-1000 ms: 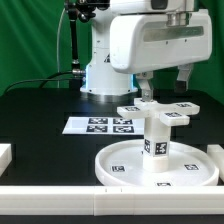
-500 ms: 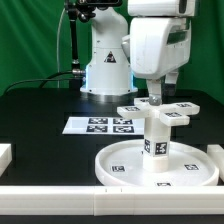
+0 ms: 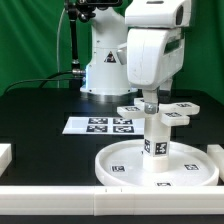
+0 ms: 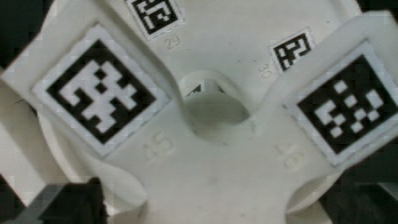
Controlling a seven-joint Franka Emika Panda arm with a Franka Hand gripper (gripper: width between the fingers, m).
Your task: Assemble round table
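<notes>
Near the table's front edge you have disc (image 3: pixel 160 166), leg (image 3: pixel 155 136) and cross base (image 3: pixel 160 112) stacked, final tightening possibly left; claw (image 3: pixel 149 103) open.

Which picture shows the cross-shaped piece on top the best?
The wrist view: the cross base fills the frame, tags clear. In the exterior view it looks small atop the leg, partly hidden by the end effector.
</notes>
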